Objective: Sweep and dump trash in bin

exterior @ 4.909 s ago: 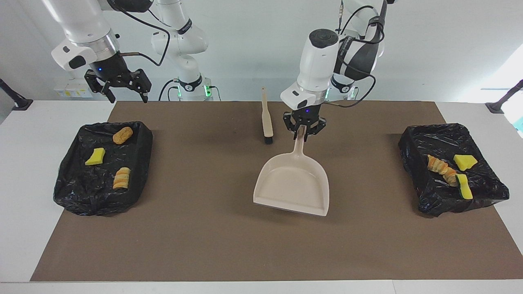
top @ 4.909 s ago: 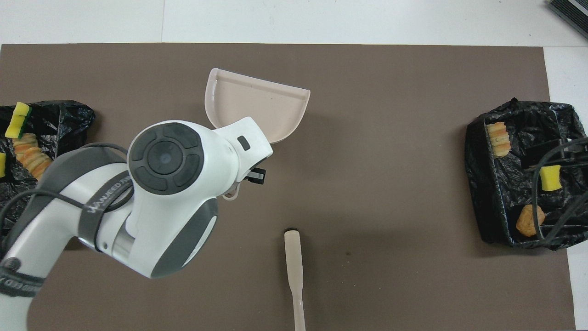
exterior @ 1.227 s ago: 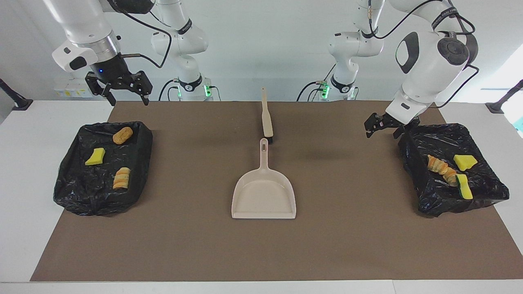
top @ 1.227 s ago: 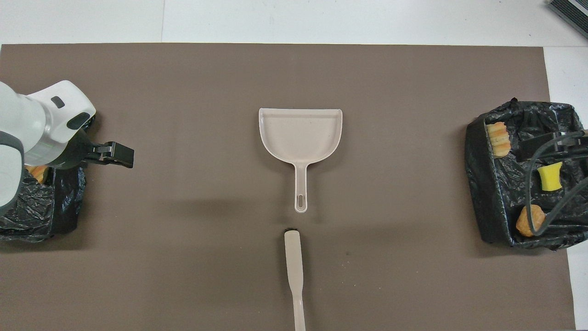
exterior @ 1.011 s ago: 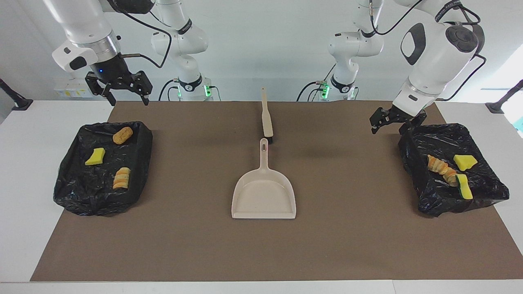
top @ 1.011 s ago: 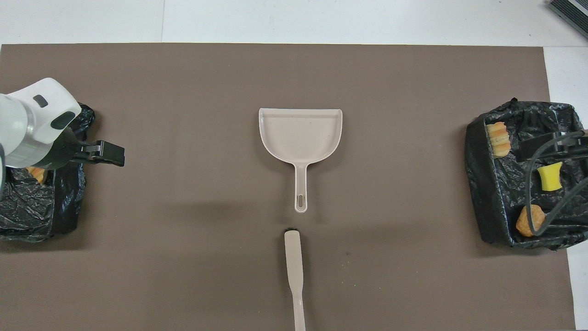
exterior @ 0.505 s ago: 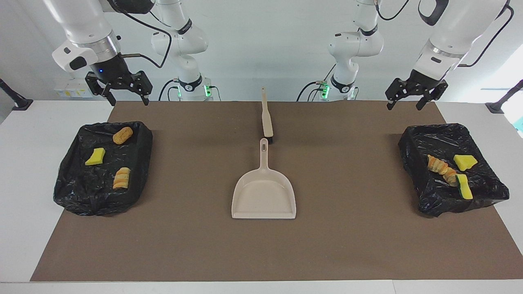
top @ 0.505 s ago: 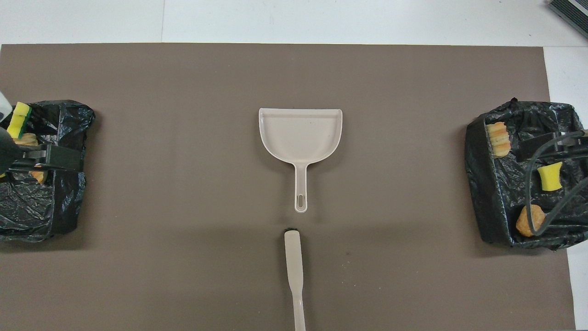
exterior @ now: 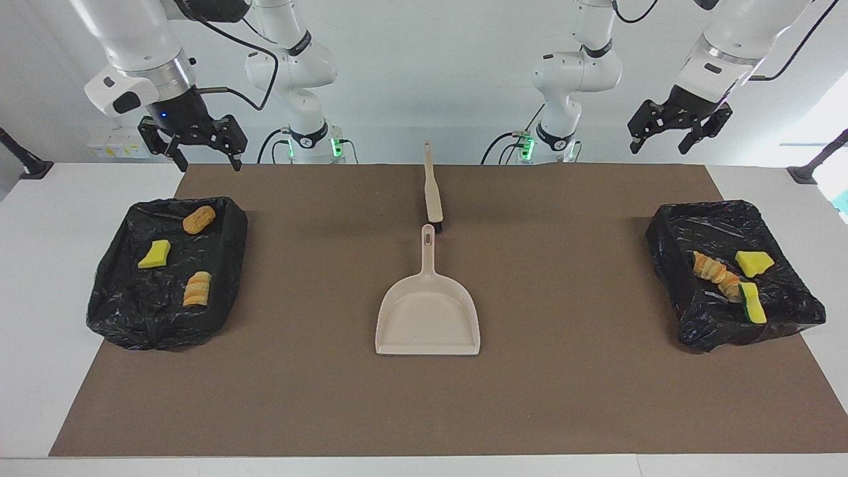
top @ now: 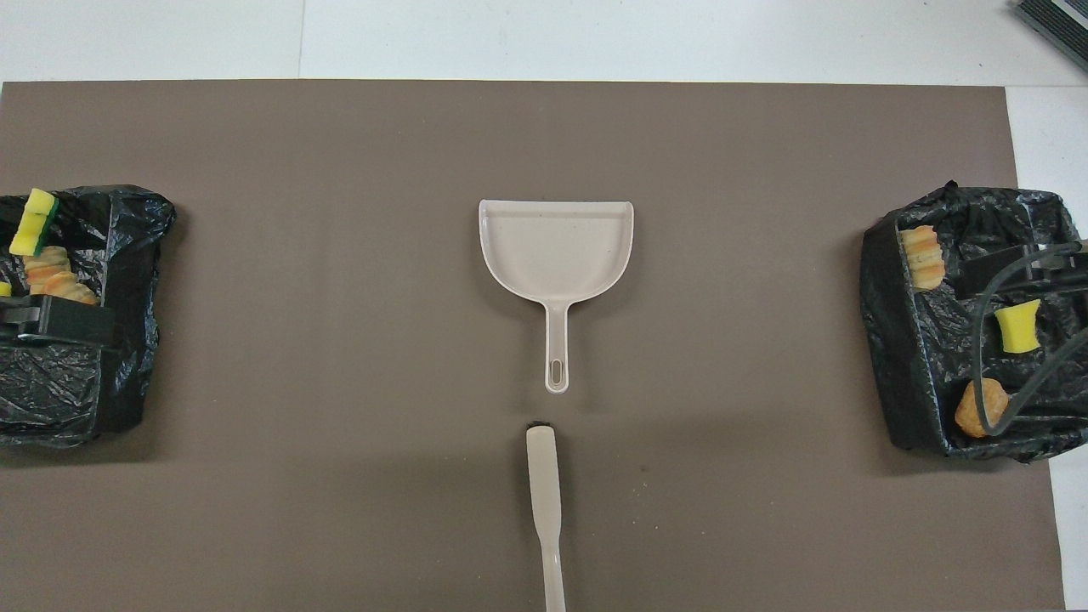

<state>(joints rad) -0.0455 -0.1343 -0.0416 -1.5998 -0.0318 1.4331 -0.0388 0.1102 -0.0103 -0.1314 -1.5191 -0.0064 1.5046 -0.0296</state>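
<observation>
At the right arm's end of the desk (exterior: 40, 278) a bin lined with a black bag (exterior: 165, 271) sits on the edge of the brown mat (exterior: 563, 397). It holds three scraps of the trash: an orange-brown lump (exterior: 199, 219) nearest the robots, a yellow sponge (exterior: 154, 254) in the middle, and a pale ridged lump (exterior: 197, 289) farthest from them.

The right gripper (exterior: 192, 149) hangs in the air above the mat's corner just beside that bin, jaws spread wide, holding nothing.

At the middle of the mat lies the beige dustpan (exterior: 428, 318), empty, its handle pointing toward the robots. The long-handled brush (exterior: 432, 192) lies in line with it, nearer the robots, bristle end just short of the pan's handle. All the trash is well apart from both tools.

The left gripper (exterior: 676, 129) is raised above the mat's corner at the left arm's end, fingers apart and empty.

The second black-bagged bin (exterior: 729, 218) holds four scraps: two pale ridged lumps (exterior: 715, 275), a yellow sponge piece (exterior: 753, 262) and a yellow-and-green sponge (exterior: 751, 303).

No writing can be read.
</observation>
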